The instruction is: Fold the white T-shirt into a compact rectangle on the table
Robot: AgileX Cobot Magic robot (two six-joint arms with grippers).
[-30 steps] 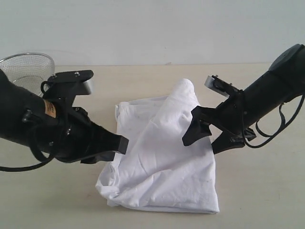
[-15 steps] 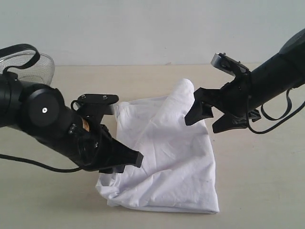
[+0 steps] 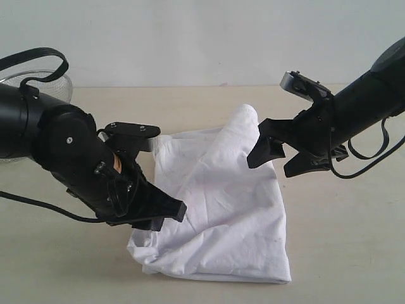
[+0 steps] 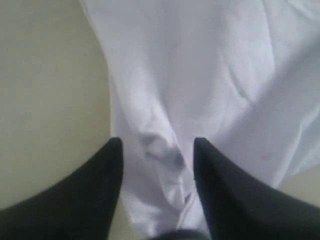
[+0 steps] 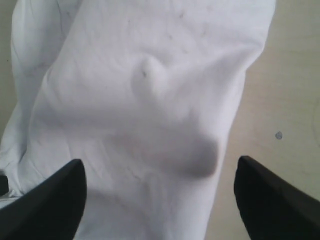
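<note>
The white T-shirt (image 3: 221, 209) lies loosely folded and rumpled on the table (image 3: 342, 240), plain side up, with a raised hump at its far end. My left gripper (image 3: 168, 212) is low at the shirt's left edge. In the left wrist view this gripper (image 4: 157, 143) has its jaws apart, with a bunched fold of the T-shirt (image 4: 165, 150) lying loose between them. My right gripper (image 3: 272, 166) hovers wide open above the shirt's right edge. The right wrist view shows that gripper (image 5: 160, 164) over a puffed ridge of the T-shirt (image 5: 150, 115), holding nothing.
A round wire-mesh basket (image 3: 60, 82) stands at the back left, partly behind my left arm. A black cable (image 3: 38, 54) loops over that arm. Bare tabletop (image 5: 290, 100) lies to the right of the shirt, with a small dark speck (image 5: 278, 135).
My left arm swung down to the shirt's left edge and its jaws have parted. The right gripper lifted slightly up and right, then held still. The shirt has not shifted.
</note>
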